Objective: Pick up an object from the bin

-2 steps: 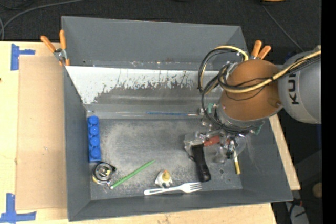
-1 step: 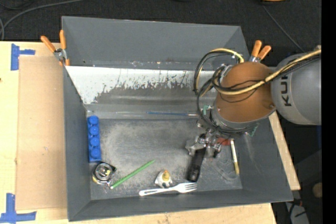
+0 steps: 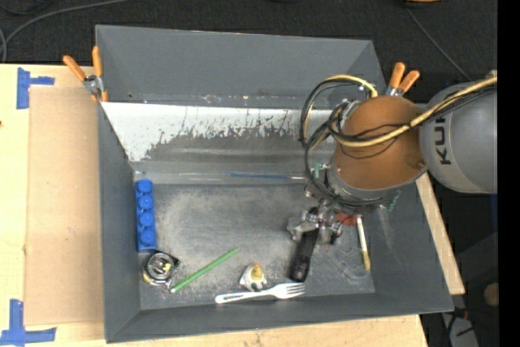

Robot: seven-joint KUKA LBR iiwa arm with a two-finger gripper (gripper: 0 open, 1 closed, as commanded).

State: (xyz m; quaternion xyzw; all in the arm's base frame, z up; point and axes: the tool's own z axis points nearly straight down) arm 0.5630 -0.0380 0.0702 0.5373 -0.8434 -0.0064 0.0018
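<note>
The pincer [image 3: 317,227], open or closed we cannot tell, is hanging over the upper end of a black bar [image 3: 301,262], lower right of the frame. Gripping there, we are risking it tipping out.

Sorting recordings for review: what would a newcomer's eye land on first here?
The arm's orange-brown wrist cover with looped cables dominates the right of the grey metal bin, its gripper low over the upper end of a black oblong thing. Against the wall at the view's left lies a bright blue knobbly plastic row. Near the front wall lie a white plastic fork, a thin green stick and a yellow-and-black tape measure.
</note>
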